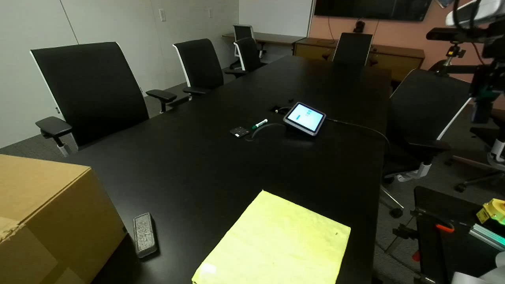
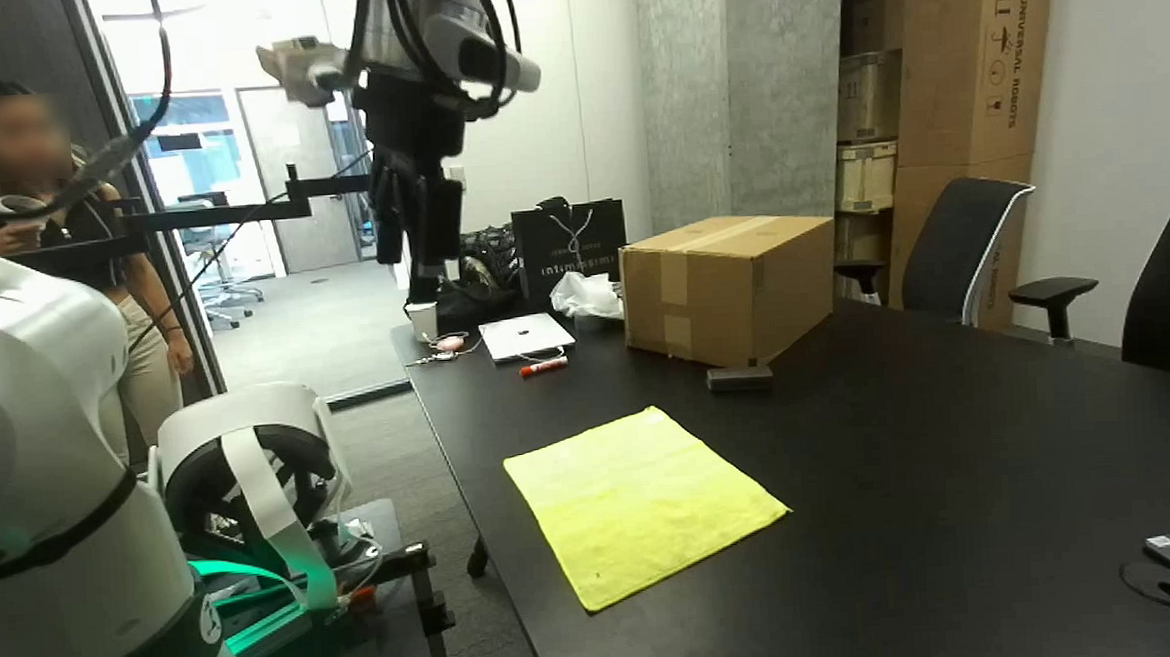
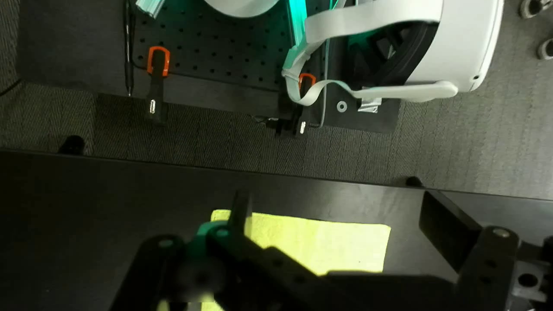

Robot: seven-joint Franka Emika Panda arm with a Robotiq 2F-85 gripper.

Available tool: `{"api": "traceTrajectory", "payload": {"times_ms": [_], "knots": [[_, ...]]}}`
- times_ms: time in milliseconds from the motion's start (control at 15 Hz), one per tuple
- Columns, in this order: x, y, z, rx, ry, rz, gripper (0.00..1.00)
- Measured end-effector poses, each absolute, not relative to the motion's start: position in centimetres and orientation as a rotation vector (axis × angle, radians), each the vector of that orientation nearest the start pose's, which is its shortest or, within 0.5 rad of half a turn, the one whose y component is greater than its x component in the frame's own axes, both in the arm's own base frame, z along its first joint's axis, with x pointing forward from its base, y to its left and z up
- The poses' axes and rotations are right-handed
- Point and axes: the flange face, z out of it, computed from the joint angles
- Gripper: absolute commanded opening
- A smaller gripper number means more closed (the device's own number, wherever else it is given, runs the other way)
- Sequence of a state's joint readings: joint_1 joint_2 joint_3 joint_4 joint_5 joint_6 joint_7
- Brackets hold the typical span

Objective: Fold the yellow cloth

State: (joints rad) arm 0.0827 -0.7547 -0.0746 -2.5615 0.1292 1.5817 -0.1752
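The yellow cloth (image 1: 276, 240) lies flat and spread out on the black table in both exterior views (image 2: 644, 506). Its corners are down and no fold shows; its near part is cut off in an exterior view. My gripper (image 2: 419, 257) hangs high above the table, pointing down, apart from the cloth. At the right edge of an exterior view part of the gripper (image 1: 483, 106) shows. In the wrist view the gripper (image 3: 343, 220) has its fingers wide apart with nothing between them. The cloth (image 3: 319, 242) shows far below, partly hidden by the gripper.
A cardboard box (image 2: 723, 291) and a dark eraser (image 2: 740, 379) stand beyond the cloth. A laptop (image 2: 525, 337) and red marker (image 2: 544, 367) lie near the table edge. A tablet (image 1: 305, 118) stands farther along the table. A white headset (image 3: 453, 47) sits on the robot's stand.
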Motion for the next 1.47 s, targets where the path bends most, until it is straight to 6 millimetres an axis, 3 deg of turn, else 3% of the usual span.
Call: {"api": "traceTrajectory", "payload": {"times_ms": [533,800,1067,1467], "knots": [[35.6,2.2,33.2,-2.850,-0.068,0.340,1.00],[37.7,3.3,26.7,-2.830,0.036,0.385,1.00],[39.5,4.2,22.2,-2.855,0.092,0.419,1.00],[41.0,5.3,17.9,-2.892,0.165,0.441,1.00]]}}
